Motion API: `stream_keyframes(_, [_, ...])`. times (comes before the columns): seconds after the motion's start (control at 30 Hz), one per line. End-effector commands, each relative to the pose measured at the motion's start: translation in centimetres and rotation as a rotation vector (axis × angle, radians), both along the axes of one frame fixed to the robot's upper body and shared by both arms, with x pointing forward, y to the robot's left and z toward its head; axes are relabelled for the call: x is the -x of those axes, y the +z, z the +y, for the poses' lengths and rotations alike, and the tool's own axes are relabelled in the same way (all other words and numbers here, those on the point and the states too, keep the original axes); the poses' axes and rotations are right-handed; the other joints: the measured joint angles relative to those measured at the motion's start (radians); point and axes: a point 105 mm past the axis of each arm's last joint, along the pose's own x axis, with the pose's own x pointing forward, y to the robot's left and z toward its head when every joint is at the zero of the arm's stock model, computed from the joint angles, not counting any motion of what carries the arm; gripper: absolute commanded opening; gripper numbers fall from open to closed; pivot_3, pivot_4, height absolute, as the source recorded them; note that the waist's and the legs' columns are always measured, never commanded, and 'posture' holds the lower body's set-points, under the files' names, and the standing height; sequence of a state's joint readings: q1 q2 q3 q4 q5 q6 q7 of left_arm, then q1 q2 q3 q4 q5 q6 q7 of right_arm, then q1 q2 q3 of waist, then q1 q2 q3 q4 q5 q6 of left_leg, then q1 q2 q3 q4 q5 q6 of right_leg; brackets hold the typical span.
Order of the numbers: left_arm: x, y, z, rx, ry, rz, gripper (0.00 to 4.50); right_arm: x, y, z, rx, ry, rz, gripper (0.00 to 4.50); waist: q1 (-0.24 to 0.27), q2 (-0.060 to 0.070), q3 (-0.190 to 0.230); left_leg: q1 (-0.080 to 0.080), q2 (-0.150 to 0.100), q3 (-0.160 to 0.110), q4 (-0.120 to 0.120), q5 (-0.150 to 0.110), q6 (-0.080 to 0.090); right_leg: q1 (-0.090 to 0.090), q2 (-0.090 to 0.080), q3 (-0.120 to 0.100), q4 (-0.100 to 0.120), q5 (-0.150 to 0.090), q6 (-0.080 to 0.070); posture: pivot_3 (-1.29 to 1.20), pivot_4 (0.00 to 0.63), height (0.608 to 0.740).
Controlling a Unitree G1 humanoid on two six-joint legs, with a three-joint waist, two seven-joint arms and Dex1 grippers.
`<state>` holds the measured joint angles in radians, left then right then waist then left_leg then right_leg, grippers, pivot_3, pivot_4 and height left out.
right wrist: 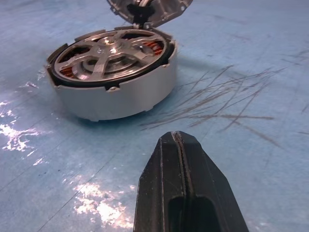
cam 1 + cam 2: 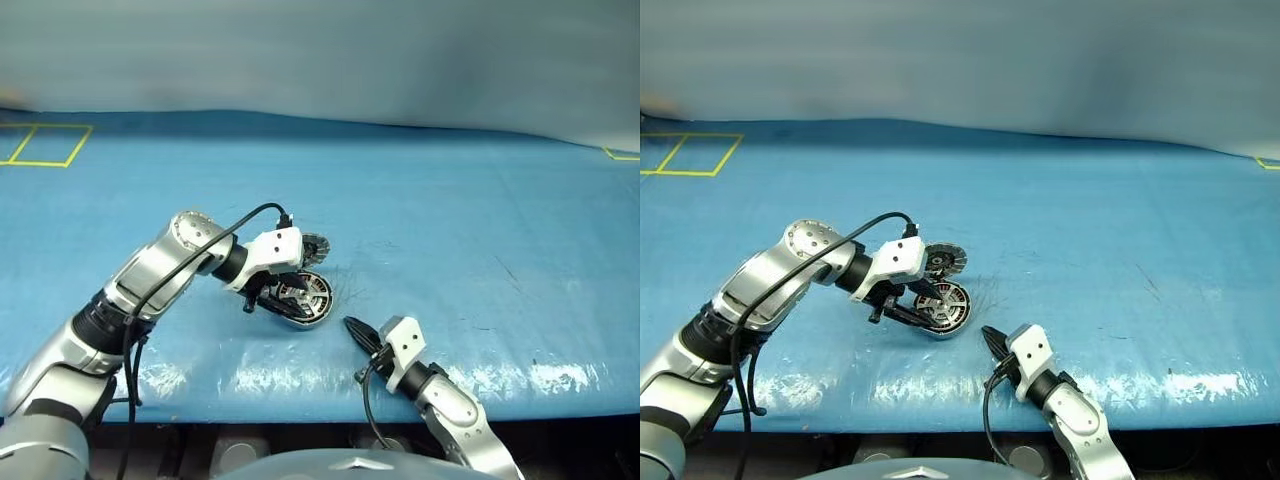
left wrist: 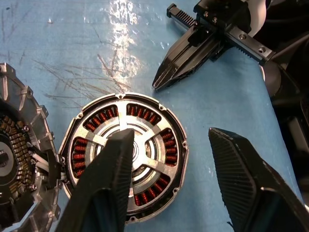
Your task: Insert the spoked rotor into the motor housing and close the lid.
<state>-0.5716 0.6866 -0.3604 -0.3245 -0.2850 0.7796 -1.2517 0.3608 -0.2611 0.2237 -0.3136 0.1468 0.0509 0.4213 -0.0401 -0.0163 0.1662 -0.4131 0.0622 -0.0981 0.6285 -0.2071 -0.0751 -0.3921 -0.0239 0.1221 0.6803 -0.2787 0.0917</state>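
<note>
A broad tabletop covered in glossy blue sheeting takes up most of the scene, with a pale grey-blue wall behind its far edge. Yellow tape lines mark a rectangle at the far left corner, and another bit of yellow tape shows at the far right. The sheeting carries a patch of fine dark scratches just beside the parts, and bright glare runs along its near edge.

Near the middle of the tabletop sits the shallow round silver-grey motor housing with copper-orange windings. The small flat spoked rotor, black-rimmed with silver spokes and hub, lies seated inside it. The round hinged lid, its inner face dark with a segmented silver ring, stands open, tilted up at the housing's far side.

The left pincer hangs over the housing with its two black fingers spread and nothing between them. The right pincer rests near the housing, apart from it, fingers pressed together and empty.
</note>
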Motion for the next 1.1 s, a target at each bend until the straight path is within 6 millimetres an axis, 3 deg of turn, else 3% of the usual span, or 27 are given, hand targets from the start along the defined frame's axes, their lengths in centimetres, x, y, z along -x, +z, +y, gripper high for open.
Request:
stream_keyframes(0.03, [0.2, 1.7, -0.1, 0.185, 0.061, -0.096, 0.87, -0.7, 3.2, -0.2, -0.038, -0.041, -0.053, 0.0, -0.001, 0.001, 0.0, 0.0, 0.0, 0.0, 0.0, 0.0, 0.0, 0.0, 0.0, 0.0, 0.0, 0.0, 0.0, 0.0, 0.15, 0.74])
stream_keyframes(0.13, [0.2, 1.4, 0.6, 0.297, 0.17, -0.168, 0.05, -0.7, 4.1, 0.6, -0.032, -0.012, -0.003, 0.0, -0.003, 0.002, -0.001, 0.001, 0.0, 0.0, 0.0, 0.0, 0.0, 0.001, 0.0, 0.0, 0.0, 0.0, 0.0, 0.0, 0.15, 0.74])
stream_keyframes(0.23, [0.7, 1.1, 1.4, 0.425, 0.31, -0.196, 0.05, -1.0, 5.4, 1.8, -0.04, 0.034, 0.03, 0.0, -0.001, 0.002, -0.001, 0.001, 0.0, -0.001, 0.0, 0.0, 0.0, 0.001, 0.0, 0.0, 0.0, 0.0, 0.0, 0.0, 0.15, 0.74])
stream_keyframes(0.4, [1.2, -0.2, 2.7, 0.55, 0.528, -0.223, 0.05, -2.0, 5.5, 3.0, 0.037, 0.051, 0.084, 0.0, 0.003, 0.001, -0.002, 0.002, 0.0, -0.001, 0.001, 0.0, 0.0, 0.002, 0.0, 0.0, 0.0, 0.0, 0.0, 0.0, 0.15, 0.74])
stream_keyframes(0.53, [2.3, -2.0, 3.8, 0.572, 0.641, -0.254, 0.05, -3.3, 5.6, 4.1, 0.046, 0.03, 0.101, 0.0, 0.001, 0.001, -0.002, 0.002, 0.0, 0.0, 0.001, 0.0, -0.001, 0.001, 0.0, 0.0, -0.001, 0.001, 0.0, 0.0, 0.15, 0.74])
stream_keyframes(0.8, [3.9, -5.1, 4.2, 0.555, 0.761, -0.281, 0.05, -3.7, 5.7, 7.1, 0.03, 0.128, 0.111, 0.0, -0.002, 0.001, -0.002, 0.001, 0.0, 0.0, 0.0, 0.0, -0.001, 0.0, -0.001, 0.0, -0.002, 0.0, 0.0, 0.0, 0.15, 0.74])
stream_keyframes(0.97, [3.9, -5.9, 4.8, 0.555, 0.831, -0.281, 0.05, -4.1, 5.4, 8.2, 0.024, 0.158, 0.12, 0.0, -0.004, 0.001, -0.002, 0.001, 0.0, 0.0, 0.0, 0.0, -0.001, 0.0, -0.001, 0.0, -0.002, 0.001, 0.0, 0.0, 0.15, 0.74])
stream_keyframes(1.1, [3.9, -6.2, 5.3, 0.545, 0.836, -0.282, 0.05, -3.9, 3.0, 8.9, 0.068, 0.196, 0.205, 0.0, -0.01, 0.001, -0.002, 0.001, 0.0, 0.001, -0.001, 0.0, -0.001, 0.0, -0.001, 0.0, -0.002, 0.0, 0.0, 0.0, 0.15, 0.74])
